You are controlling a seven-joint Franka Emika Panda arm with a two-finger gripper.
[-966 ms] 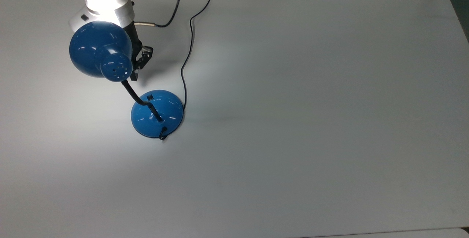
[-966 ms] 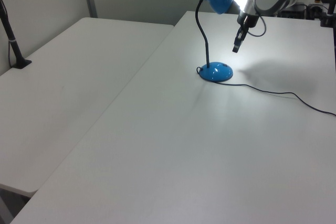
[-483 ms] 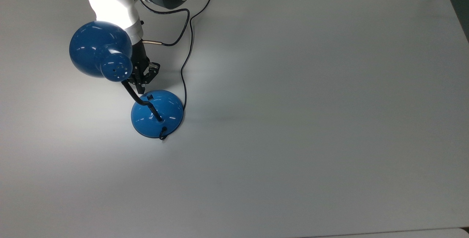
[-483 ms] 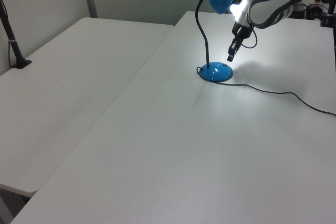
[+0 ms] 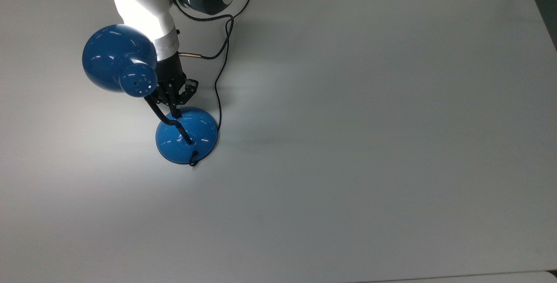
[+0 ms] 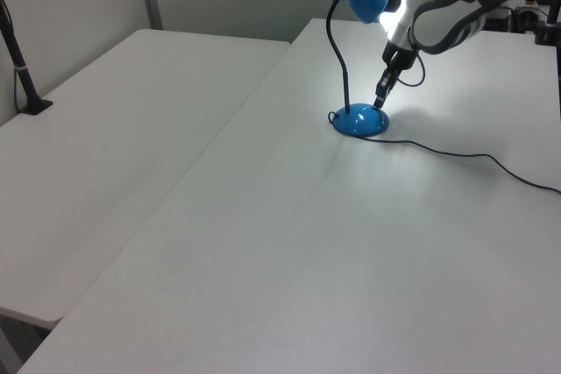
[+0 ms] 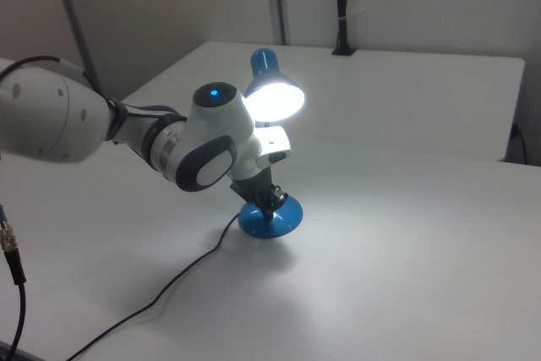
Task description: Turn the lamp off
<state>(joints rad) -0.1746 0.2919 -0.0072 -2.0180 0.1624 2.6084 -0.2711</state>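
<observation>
The lamp has a glossy blue dome shade (image 5: 118, 58), a black bendy neck (image 5: 162, 117) and a round blue base (image 5: 187, 137) on the white table (image 5: 348, 143). The shade (image 7: 275, 97) glows brightly, so the lamp is lit. My gripper (image 5: 176, 113) points down with its fingers together, the tips on the base's rim side where the small switch sits, hiding it. In the left view the gripper (image 6: 379, 105) touches the top of the base (image 6: 359, 122). In the right view the gripper (image 7: 272, 199) is half hidden behind the arm, just above the base (image 7: 270, 220).
The lamp's thin black cord (image 5: 219, 82) runs from the base toward the table's far edge. It trails across the table (image 6: 465, 155) in the left view. A second table (image 6: 105, 129) stands at the left view's left, with a black clamped post (image 6: 22, 67).
The gripper came down and toward the lamp base, from beside the shade to the switch spot on the base. The lamp has not moved and stays lit.
</observation>
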